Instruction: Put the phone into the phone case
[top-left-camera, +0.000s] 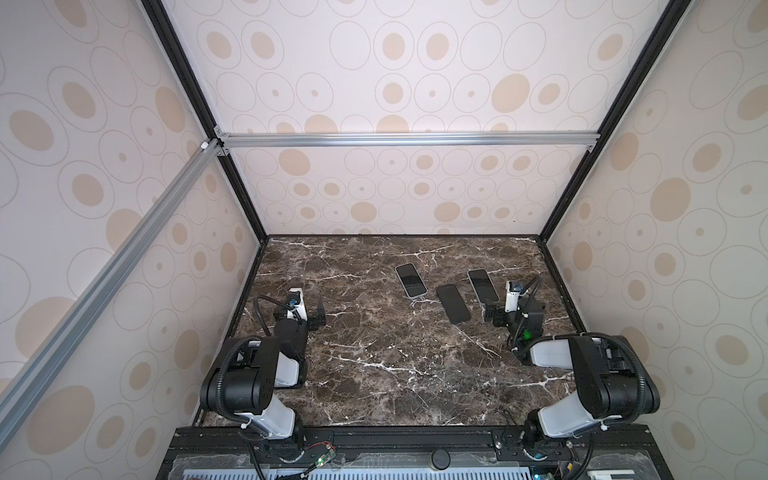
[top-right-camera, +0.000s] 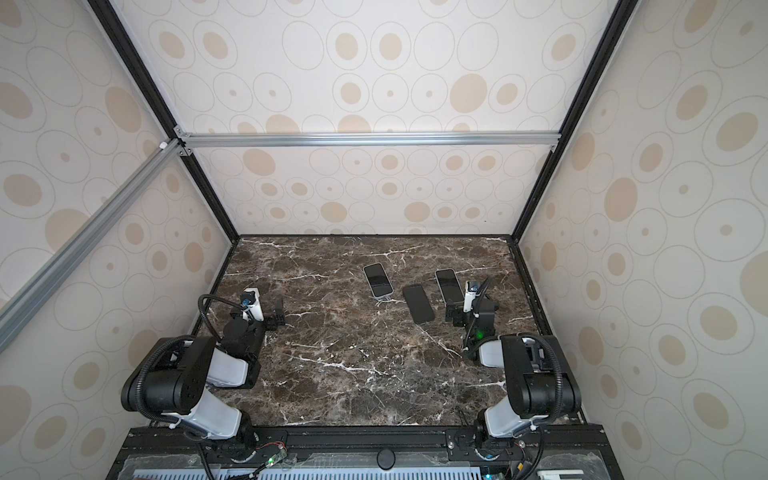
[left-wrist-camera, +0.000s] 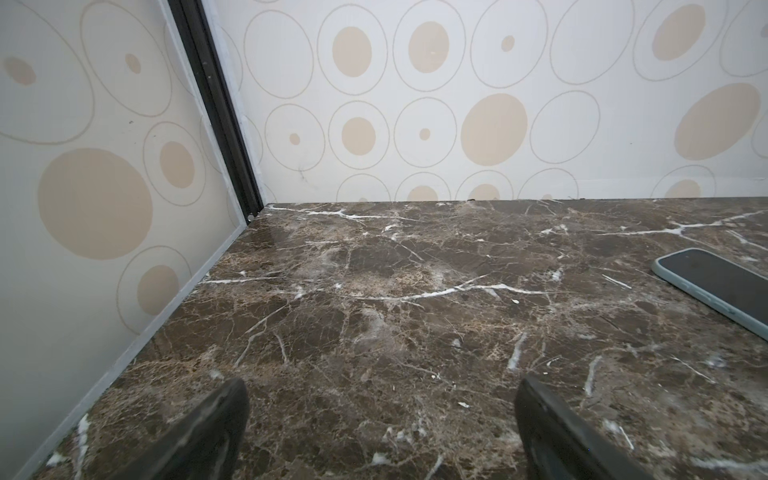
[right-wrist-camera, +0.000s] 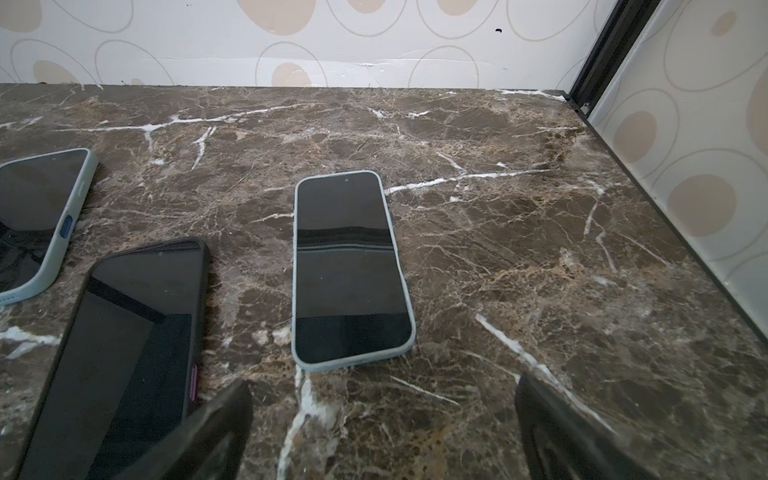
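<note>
L end effector (left-wrist-camera: 382, 397), R end effector (right-wrist-camera: 384, 397): jaws wide, tucked low.

Flat, screens up, side by side near the middle of the desk (top-left-camera: 374, 353), not touching: pale-cased phone (top-left-camera: 410, 280), black-cased phone (top-left-camera: 454, 303), second pale-cased phone (top-left-camera: 483, 286).

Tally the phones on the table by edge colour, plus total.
Pale blue-edged: 2 (left pale phone, right pale phone)
Black-edged: 1 (black phone)
Total: 3
</note>
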